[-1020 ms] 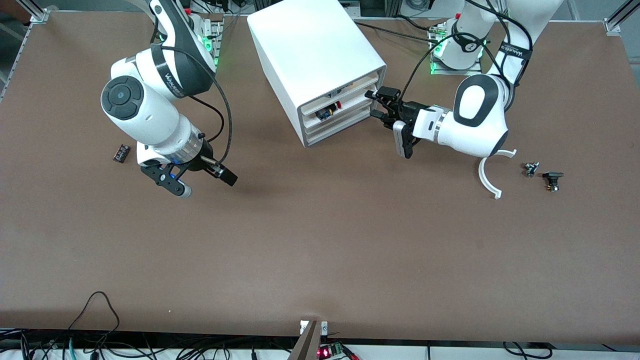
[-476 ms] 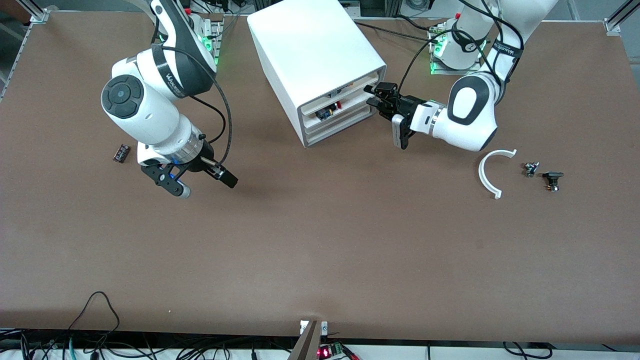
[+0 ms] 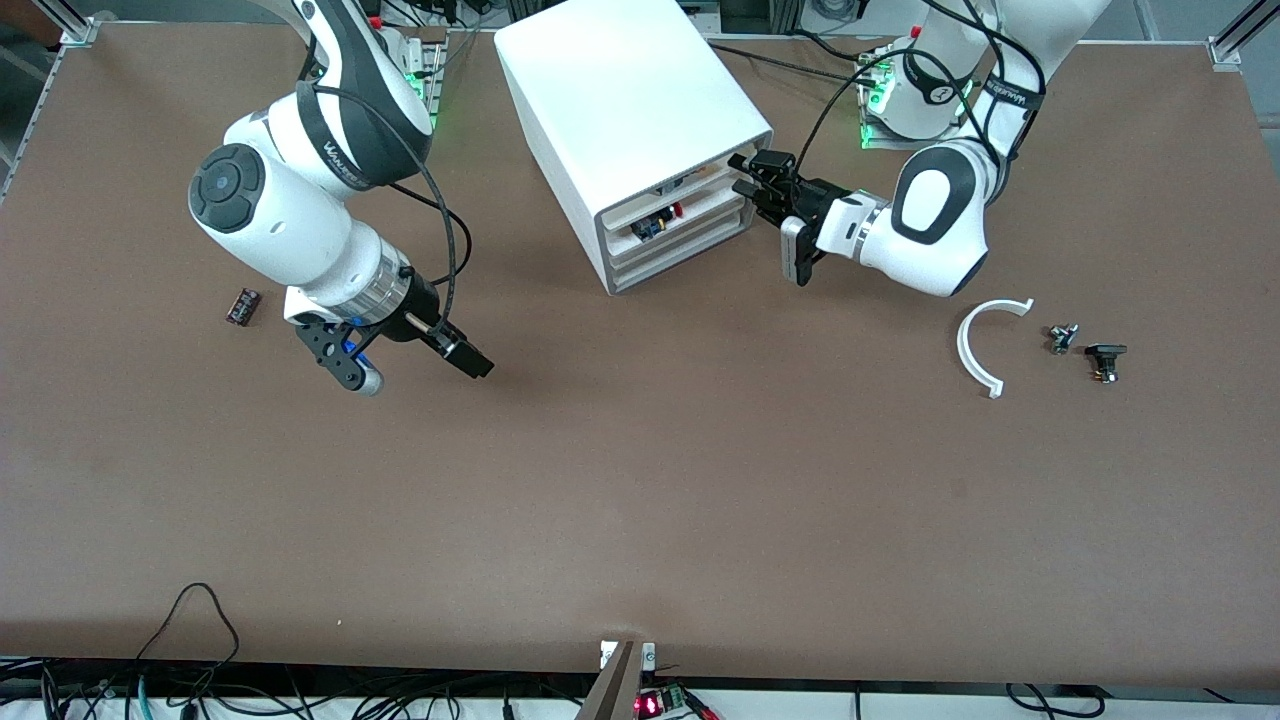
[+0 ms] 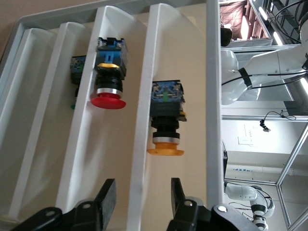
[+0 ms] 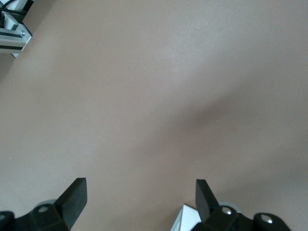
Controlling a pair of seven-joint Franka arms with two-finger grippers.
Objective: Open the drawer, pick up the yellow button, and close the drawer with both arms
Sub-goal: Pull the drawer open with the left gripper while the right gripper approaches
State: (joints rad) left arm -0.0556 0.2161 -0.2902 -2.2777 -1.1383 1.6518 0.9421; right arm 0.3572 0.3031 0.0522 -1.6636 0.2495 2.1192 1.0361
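The white cabinet [image 3: 630,110] stands near the arms' bases. My left gripper [image 3: 745,186] is at its front, at the end of the top drawer [image 3: 715,172]. In the left wrist view that gripper [image 4: 140,195] is open. Its fingers stand on either side of the drawer's white front lip [image 4: 142,144], with a gap on each side. The button [image 4: 108,82], with a red cap, yellow collar and blue-black body, lies in the slot just below; from the front the button [image 3: 672,212] shows as a red spot. My right gripper [image 3: 420,370] waits open over bare table; in its wrist view the right gripper [image 5: 139,192] holds nothing.
A second push button with an orange-yellow cap [image 4: 166,139] lies in the top drawer. A small black part [image 3: 241,306] lies by the right arm. A white curved piece [image 3: 978,345] and two small parts [image 3: 1062,338] [image 3: 1105,360] lie beside the left arm.
My left gripper has moved up to the top drawer's front and its fingers have narrowed around the lip. The right arm has shifted slightly toward the cabinet, still open.
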